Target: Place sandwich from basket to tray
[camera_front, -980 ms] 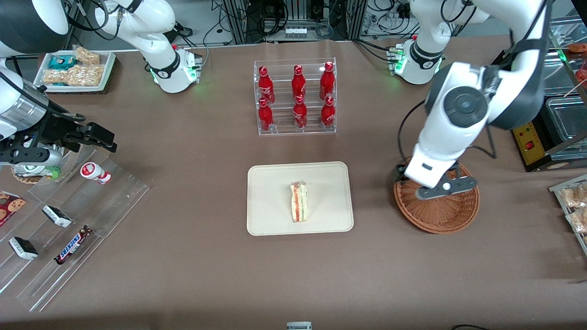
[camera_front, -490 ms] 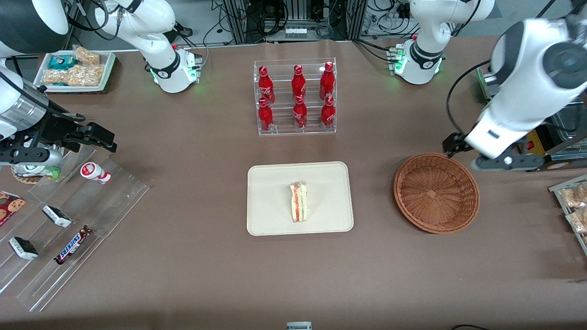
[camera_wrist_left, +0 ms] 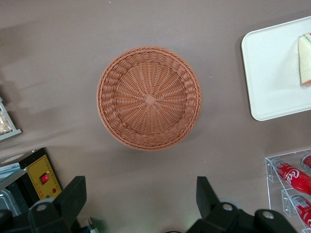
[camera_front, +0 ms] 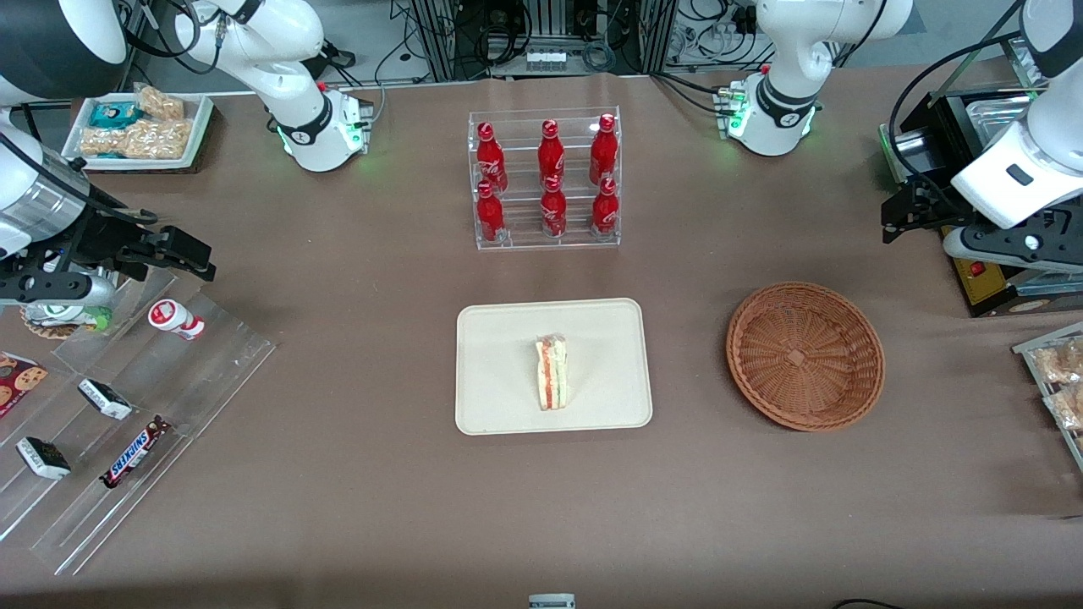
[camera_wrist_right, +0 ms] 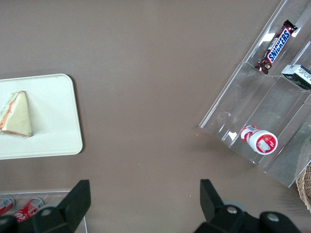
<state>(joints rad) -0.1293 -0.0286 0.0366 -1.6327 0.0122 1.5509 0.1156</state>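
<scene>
Resting on the tray (camera_front: 499, 338), approx. centre, the sandwich (camera_front: 552, 384) is out of the basket (camera_front: 805, 356), which holds nothing. Hand (camera_wrist_left: 141, 204) hangs above the worktop (camera_front: 355, 474) toward working arm's end, beside the basket, fingers spread, gripping nothing. Judged light, soft, crushable, wrap prob. slippery; if regrasped, take flat bread faces, gentle squeeze. Bottle rack (camera_front: 546, 179) farther from front camera than tray, well apart; no obstruction nearby.
</scene>
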